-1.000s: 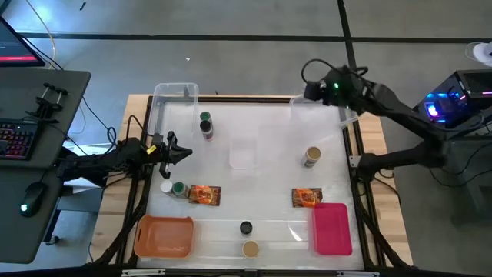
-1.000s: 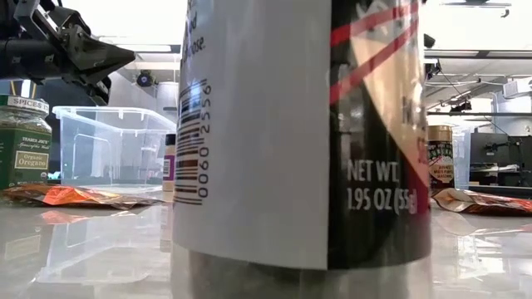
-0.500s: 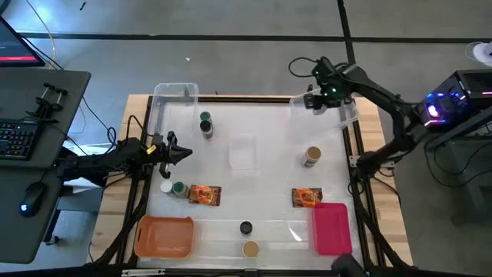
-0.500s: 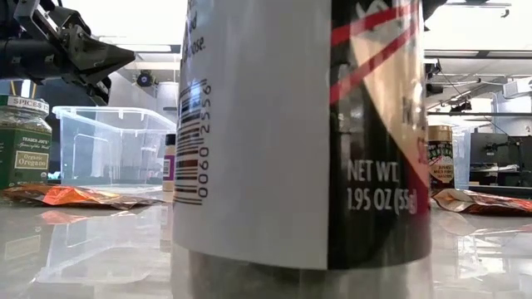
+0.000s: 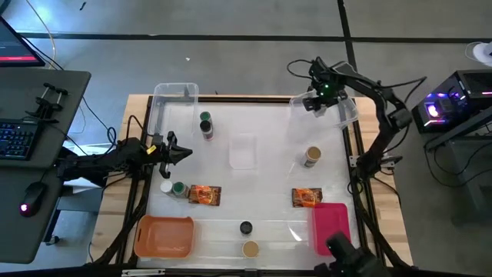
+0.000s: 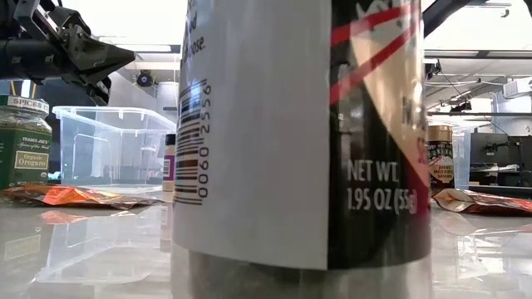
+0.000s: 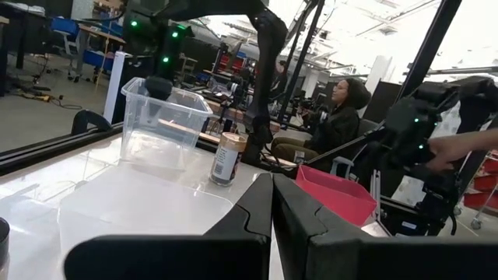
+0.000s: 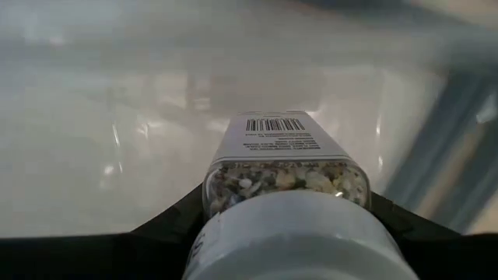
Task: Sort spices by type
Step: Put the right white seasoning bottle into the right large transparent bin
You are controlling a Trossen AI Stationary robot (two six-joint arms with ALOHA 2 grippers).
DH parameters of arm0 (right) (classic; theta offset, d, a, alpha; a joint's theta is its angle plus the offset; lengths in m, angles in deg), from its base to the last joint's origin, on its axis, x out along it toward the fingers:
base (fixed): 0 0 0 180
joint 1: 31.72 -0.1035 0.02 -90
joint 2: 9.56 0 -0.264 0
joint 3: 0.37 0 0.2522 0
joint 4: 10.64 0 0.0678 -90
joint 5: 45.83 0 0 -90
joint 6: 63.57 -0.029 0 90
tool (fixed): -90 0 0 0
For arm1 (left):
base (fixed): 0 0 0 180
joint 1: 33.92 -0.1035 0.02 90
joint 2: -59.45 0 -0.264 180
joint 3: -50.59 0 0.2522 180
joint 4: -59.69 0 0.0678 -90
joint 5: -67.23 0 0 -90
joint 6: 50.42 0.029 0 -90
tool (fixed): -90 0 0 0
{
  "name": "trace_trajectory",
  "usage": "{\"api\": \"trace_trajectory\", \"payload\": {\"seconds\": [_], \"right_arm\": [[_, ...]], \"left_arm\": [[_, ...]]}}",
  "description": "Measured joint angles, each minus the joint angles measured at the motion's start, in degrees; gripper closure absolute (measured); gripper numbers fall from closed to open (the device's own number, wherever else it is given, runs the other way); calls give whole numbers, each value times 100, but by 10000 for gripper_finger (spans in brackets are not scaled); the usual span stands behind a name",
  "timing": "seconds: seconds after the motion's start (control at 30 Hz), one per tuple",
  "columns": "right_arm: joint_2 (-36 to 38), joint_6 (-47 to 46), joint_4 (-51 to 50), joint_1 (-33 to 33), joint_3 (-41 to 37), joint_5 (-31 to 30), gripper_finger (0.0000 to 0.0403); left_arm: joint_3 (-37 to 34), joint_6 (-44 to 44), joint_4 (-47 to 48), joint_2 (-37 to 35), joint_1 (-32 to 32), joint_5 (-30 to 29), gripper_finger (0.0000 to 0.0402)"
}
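Note:
My right gripper (image 5: 317, 98) hangs over the clear tub (image 5: 327, 113) at the table's far right, shut on a white-lidded spice jar (image 8: 280, 155). My left gripper (image 5: 181, 151) waits shut at the table's left side. Standing on the table are a tan-lidded jar (image 5: 311, 157), green-lidded jars (image 5: 205, 123) (image 5: 178, 189), a white-lidded jar (image 5: 166, 187), a dark-lidded jar (image 5: 245, 228) and another tan-lidded jar (image 5: 250, 248). Two orange-red packets (image 5: 204, 195) (image 5: 307, 198) lie flat. My right gripper pinches the jar between its two fingers (image 8: 167, 222) at the glass just under the white lid (image 8: 218, 187). The fingers come from above and point down. The jar hangs upright, lid toward the wrist and base down, lifted clear above the tub's floor.
A second clear tub (image 5: 175, 100) stands at the far left and a clear lid (image 5: 243, 151) lies mid-table. An orange tray (image 5: 164, 235) and a pink tray (image 5: 331, 228) sit along the near edge. In the low view a dark-labelled jar (image 6: 299, 133) fills the foreground.
My right gripper has come down over the far right clear tub and has tipped and rolled until it points straight down; its arm has folded in toward the table's right edge. The left arm has kept still.

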Motion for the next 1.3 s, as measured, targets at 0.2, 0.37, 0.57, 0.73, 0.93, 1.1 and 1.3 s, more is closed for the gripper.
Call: {"api": "trace_trajectory", "payload": {"seconds": [0.2, 0.37, 0.57, 0.73, 0.93, 1.1, 1.3], "right_arm": [[-198, 242, 25, -102, -63, 72, 209], [-198, 346, 334, -89, -253, 63, 209], [-198, 481, 451, -86, -403, 71, 197], [-196, 493, 501, -86, -431, 111, 160], [-192, 494, 474, -85, -433, 252, 164], [-37, 490, 343, -88, -435, 310, 164], [60, 494, -225, -88, -12, 281, 164]], "left_arm": [[1, -1, 0, 0, 0, 2, 402], [0, -2, 0, 0, 0, 0, 401], [2, 0, 0, 0, 1, 1, 401], [2, 0, 0, 0, 0, 2, 401], [2, -1, 0, 1, 2, 2, 402], [2, 0, 0, 0, 0, 0, 401], [0, -2, 0, 0, 2, 2, 402]]}}
